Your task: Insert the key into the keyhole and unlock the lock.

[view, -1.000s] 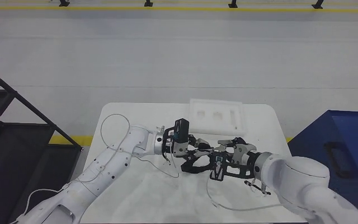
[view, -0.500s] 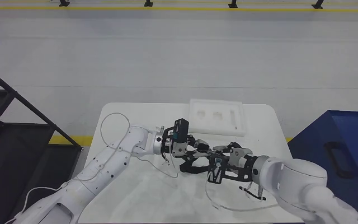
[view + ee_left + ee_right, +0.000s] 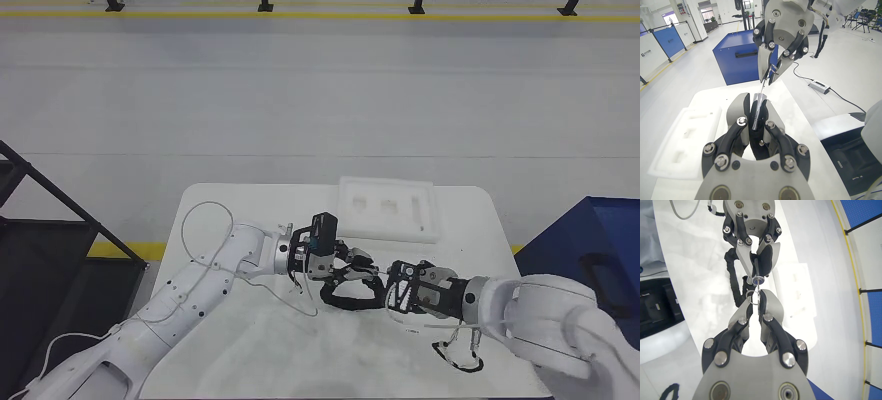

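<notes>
Key (image 3: 758,294) pinched by bow in right gripper (image 3: 756,297), jaws closed on it; tip at keyhole (image 3: 758,280), depth of entry unclear. Left gripper (image 3: 757,98) clamped on lock cylinder (image 3: 756,113), over middle of table (image 3: 460,210). Risk: small tilt between key and cylinder, then key jams or slips in pads. Foam tray (image 3: 388,208) at far edge; blue cabinet (image 3: 738,56) on floor beside right edge.

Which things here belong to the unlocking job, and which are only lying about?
For the job: lock, in the left gripper; key, in the right gripper.
Lying about: foam tray; blue bin.
</notes>
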`<action>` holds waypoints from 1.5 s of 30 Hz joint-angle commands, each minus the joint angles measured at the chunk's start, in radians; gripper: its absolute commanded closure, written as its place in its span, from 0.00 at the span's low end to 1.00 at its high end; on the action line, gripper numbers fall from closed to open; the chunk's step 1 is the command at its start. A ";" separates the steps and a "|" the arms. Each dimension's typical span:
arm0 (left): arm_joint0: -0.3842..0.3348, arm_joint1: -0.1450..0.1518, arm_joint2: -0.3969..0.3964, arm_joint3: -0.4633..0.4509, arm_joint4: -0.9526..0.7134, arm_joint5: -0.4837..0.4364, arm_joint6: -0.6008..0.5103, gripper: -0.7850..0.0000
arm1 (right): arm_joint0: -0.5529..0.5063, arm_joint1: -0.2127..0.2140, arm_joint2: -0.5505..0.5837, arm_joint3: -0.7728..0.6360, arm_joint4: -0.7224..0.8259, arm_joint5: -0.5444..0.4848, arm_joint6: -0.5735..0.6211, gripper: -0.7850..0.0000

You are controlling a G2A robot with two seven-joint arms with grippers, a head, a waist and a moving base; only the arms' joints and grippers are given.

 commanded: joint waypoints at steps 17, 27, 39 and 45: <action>0.020 -0.012 -0.025 0.009 0.131 0.029 0.097 1.00 | -0.020 0.003 0.074 0.089 0.264 0.121 -0.057 0.60; 0.027 -0.018 -0.029 0.068 0.194 0.073 0.078 1.00 | -0.035 0.003 0.089 0.094 0.272 0.145 -0.097 0.25; 0.024 -0.055 0.017 0.256 0.247 0.208 0.036 1.00 | -0.065 0.005 0.122 0.094 0.281 0.141 -0.140 0.00; -0.004 -0.087 0.067 0.355 0.284 0.215 0.044 1.00 | -0.075 0.005 0.133 0.105 0.296 0.134 -0.163 0.00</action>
